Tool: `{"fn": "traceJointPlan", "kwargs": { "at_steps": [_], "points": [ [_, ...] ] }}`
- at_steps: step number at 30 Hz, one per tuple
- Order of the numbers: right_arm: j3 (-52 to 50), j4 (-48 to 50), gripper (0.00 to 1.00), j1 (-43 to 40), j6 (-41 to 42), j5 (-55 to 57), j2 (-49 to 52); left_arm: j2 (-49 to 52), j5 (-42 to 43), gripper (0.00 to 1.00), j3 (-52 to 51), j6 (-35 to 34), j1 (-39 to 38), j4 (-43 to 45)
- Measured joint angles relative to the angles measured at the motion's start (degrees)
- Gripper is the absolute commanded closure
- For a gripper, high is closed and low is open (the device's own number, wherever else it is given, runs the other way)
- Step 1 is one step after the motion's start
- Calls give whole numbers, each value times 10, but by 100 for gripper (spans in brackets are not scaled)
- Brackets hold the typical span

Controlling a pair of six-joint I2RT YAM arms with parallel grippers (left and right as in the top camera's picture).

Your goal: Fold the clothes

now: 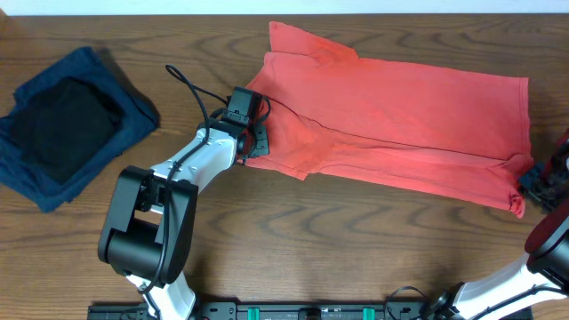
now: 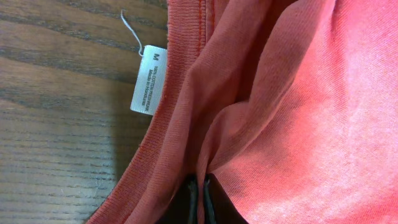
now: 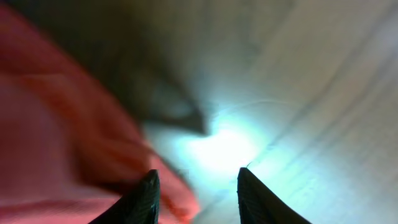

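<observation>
The coral-red T-shirt [image 1: 400,116] lies spread across the back right of the table, its plain side up and its left part bunched. My left gripper [image 1: 255,135] is shut on a fold of the shirt [image 2: 298,112] next to the ribbed collar [image 2: 180,68]. In the left wrist view the cloth is pinched between the two dark fingertips [image 2: 193,198], and a white size label [image 2: 148,79] hangs off the collar. My right gripper [image 1: 536,185] sits at the shirt's lower right corner. It stands open, and blurred red cloth [image 3: 74,149] lies against its left finger [image 3: 147,198] and reaches partly into the gap.
A folded navy-blue garment [image 1: 124,120] lies at the far left with a black garment [image 1: 62,129] on top of it. Bare wooden table [image 1: 356,240] runs along the front. The right arm's base is at the lower right edge.
</observation>
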Motion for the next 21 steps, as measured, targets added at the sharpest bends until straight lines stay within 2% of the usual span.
{"fn": "traceJointPlan", "kwargs": {
  "at_steps": [7, 8, 9, 11, 14, 16, 19, 21],
  "points": [
    [52, -46, 60, 0, -6, -58, -27, 0, 0, 93, 0, 0, 0, 6],
    [57, -50, 60, 0, -7, -66, -38, 0, 2, 85, 0, 0, 0, 11],
    [60, -54, 60, 0, -9, -72, -49, 0, 10, 83, 0, 0, 0, 21],
    [64, -66, 59, 1, -11, -85, -70, 0, 32, 74, 0, 0, 0, 39],
    [67, -83, 59, 4, -14, -97, -80, -9, 56, 52, -1, 5, 0, 49],
    [60, -84, 59, 9, -17, -102, -80, -24, 61, 48, -1, 6, 0, 51],
    [33, -62, 60, 23, -21, -106, -80, -55, 60, 46, -1, 13, 0, 52],
    [7, -39, 69, 32, -28, -109, -80, -75, 60, 45, -1, 14, 0, 50]
  ]
}}
